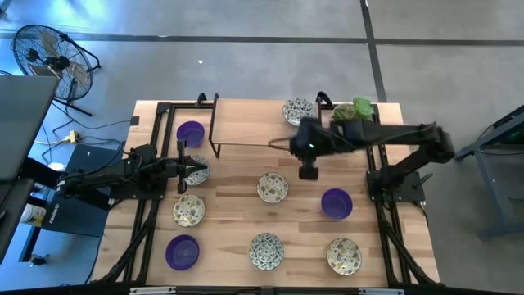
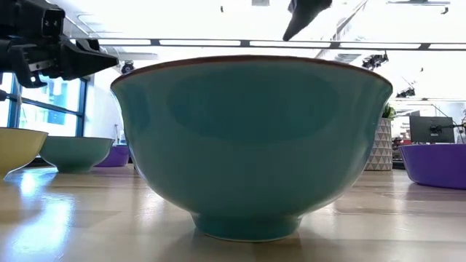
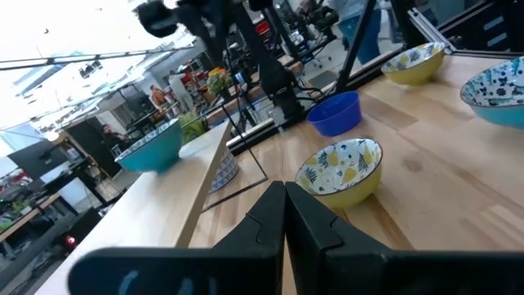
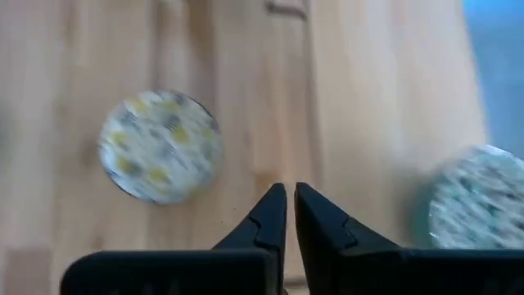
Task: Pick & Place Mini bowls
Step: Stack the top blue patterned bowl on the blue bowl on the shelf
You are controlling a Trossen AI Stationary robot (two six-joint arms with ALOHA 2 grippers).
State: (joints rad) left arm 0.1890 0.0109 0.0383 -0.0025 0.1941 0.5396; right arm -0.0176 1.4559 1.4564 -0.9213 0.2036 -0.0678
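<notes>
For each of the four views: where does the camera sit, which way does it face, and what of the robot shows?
High: overhead, straight down on table, both arms.
Low: table height, level, behind a teal bowl; arm parts above.
Left wrist: forward past the shut left tool at a patterned bowl.
Right wrist: down past the right tool.
Shared: high and left wrist both show the plant.
</notes>
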